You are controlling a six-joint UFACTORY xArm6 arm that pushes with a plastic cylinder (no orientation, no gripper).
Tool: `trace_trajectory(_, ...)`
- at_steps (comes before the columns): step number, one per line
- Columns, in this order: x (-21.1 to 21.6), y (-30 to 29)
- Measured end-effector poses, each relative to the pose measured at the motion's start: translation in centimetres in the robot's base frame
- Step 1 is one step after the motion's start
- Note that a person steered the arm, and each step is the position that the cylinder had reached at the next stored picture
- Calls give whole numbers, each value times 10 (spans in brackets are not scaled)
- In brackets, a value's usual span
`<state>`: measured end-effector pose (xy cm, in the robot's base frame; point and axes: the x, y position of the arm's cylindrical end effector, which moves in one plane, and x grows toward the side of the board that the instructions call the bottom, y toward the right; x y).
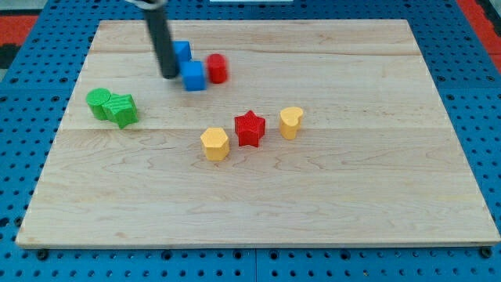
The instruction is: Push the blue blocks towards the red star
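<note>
Pale wooden desk (313,204): planked, visible grain, matt finish. Red plastic star block (250,128): matt, faintly ridged sides. Blue plastic cube block (193,77): matt. Dark rod, my tip (170,75): smooth, slight sheen. Blue perforated surround (470,70): matt.

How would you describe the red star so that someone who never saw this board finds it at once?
Look near the middle of the wooden board, where three blocks form a short row. The red star is the middle one, between the yellow hexagon and the yellow heart. It alone there is red and pointed.
</note>
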<state>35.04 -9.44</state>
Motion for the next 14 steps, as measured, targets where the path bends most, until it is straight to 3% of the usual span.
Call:
trace_trajectory(1,25,50)
trace_trajectory(2,0,-20)
trace_trajectory(3,-6,-11)
trace_trajectory(6,-13,67)
trace_trajectory(8,-15,-58)
trace_trajectory(9,-59,-92)
trace_trajectory(10,-80,-64)
trace_trajectory(13,-90,12)
trace_trajectory(14,-73,33)
